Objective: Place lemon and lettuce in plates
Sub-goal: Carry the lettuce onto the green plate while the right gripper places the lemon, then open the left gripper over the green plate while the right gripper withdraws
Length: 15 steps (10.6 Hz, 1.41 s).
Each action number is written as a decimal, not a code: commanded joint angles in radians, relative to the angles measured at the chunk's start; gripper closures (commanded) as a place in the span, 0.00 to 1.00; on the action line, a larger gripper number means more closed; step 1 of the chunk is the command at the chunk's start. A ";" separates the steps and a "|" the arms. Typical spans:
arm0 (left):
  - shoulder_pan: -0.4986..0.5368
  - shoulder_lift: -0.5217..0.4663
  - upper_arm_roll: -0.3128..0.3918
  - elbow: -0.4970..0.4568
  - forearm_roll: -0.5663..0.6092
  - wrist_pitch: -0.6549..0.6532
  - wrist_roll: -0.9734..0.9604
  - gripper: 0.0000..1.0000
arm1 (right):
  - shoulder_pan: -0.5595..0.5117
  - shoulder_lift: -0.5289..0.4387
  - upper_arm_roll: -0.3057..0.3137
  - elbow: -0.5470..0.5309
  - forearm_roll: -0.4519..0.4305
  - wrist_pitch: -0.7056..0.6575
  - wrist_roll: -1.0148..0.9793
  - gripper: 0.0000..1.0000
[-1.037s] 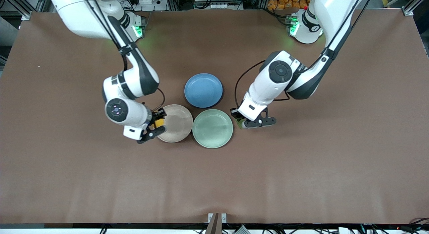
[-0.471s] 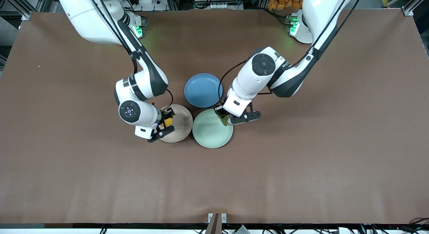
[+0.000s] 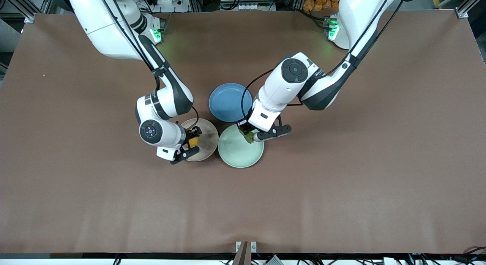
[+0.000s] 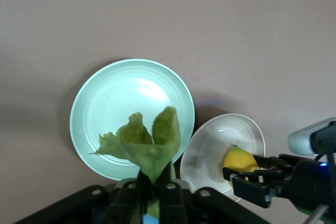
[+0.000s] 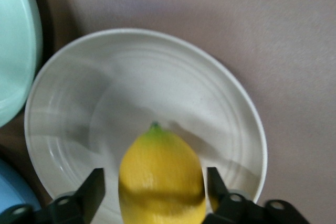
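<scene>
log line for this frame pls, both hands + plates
left hand: shut on lettuce, over mint plate | right hand: lemon between its fingers, over beige plate | blue plate: bare

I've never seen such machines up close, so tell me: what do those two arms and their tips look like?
Both are glossy white, rounded segments with dark grey joints, round caps and thin black cables alongside. Green lights glow at the bases. Each end effector, left and right, is black with two fingers.
</scene>
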 commanded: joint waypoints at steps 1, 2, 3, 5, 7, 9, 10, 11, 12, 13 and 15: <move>-0.075 0.018 0.062 0.018 0.088 0.016 -0.047 0.00 | -0.012 -0.009 -0.002 0.046 0.024 -0.025 0.026 0.00; -0.084 0.019 0.069 0.018 0.104 0.016 -0.085 0.00 | -0.035 -0.012 -0.002 0.080 0.024 -0.083 0.026 0.00; -0.084 0.021 0.071 0.017 0.107 0.016 -0.090 0.00 | -0.051 -0.012 -0.002 0.136 0.024 -0.172 0.026 0.00; -0.081 0.018 0.088 0.009 0.121 0.008 -0.086 0.00 | -0.108 -0.012 -0.002 0.230 0.024 -0.313 0.026 0.00; -0.071 0.020 0.099 0.004 0.150 -0.022 -0.075 0.00 | -0.177 -0.026 -0.003 0.256 0.021 -0.328 0.017 0.00; -0.060 0.013 0.134 0.006 0.153 -0.068 0.000 0.00 | -0.237 -0.045 -0.005 0.284 0.021 -0.349 0.016 0.00; -0.042 0.006 0.145 0.009 0.153 -0.099 0.040 0.00 | -0.274 -0.048 -0.006 0.295 0.021 -0.385 0.016 0.00; -0.023 0.001 0.146 0.014 0.152 -0.113 0.058 0.00 | -0.327 -0.055 0.000 0.313 0.021 -0.398 0.015 0.00; 0.013 0.001 0.146 0.018 0.153 -0.113 0.074 0.00 | -0.354 -0.075 -0.002 0.315 0.016 -0.406 0.013 0.00; 0.047 0.000 0.146 0.020 0.152 -0.113 0.097 0.00 | -0.363 -0.101 -0.009 0.315 0.004 -0.407 0.016 0.00; 0.096 -0.016 0.145 0.014 0.141 -0.117 0.140 0.00 | -0.404 -0.127 -0.025 0.316 -0.068 -0.407 0.015 0.00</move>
